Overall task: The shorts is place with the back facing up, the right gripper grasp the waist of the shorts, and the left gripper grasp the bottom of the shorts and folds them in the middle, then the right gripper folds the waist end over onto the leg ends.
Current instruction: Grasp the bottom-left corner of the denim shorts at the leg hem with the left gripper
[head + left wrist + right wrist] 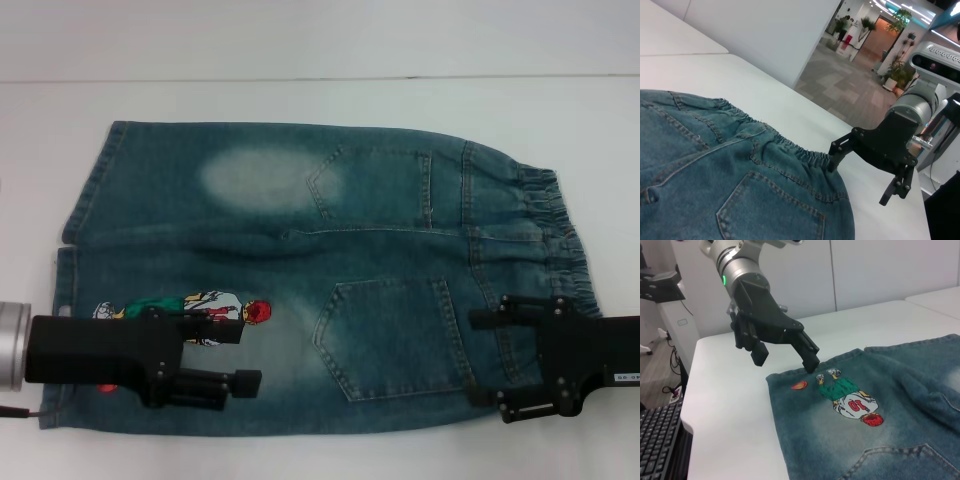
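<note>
We find the shorts point(320, 275) spread flat on the white table point(320, 45), back pockets up, with their long axis running across the robot from side to side: the waist end point(530, 260) lies toward the robot's right, the bottom of the shorts point(68, 280) toward its left.

The right end effector point(500, 365) hangs over the near part of the elastic band, fingers spread wide, one over the denim between the back pocket and the band, the other near the near edge of the cloth. It holds nothing.

The left end effector point(245, 355) stands over the near leg beside the cartoon print point(190, 312), fingers likewise parted and empty. In the right wrist view one fingertip sits at the hem, close to the orange ball point(799, 385); we cannot confirm contact.

Each arm is thus nearest its own assigned end. We judge both grasps not yet made; closing calls for a descent onto the near edge.
</note>
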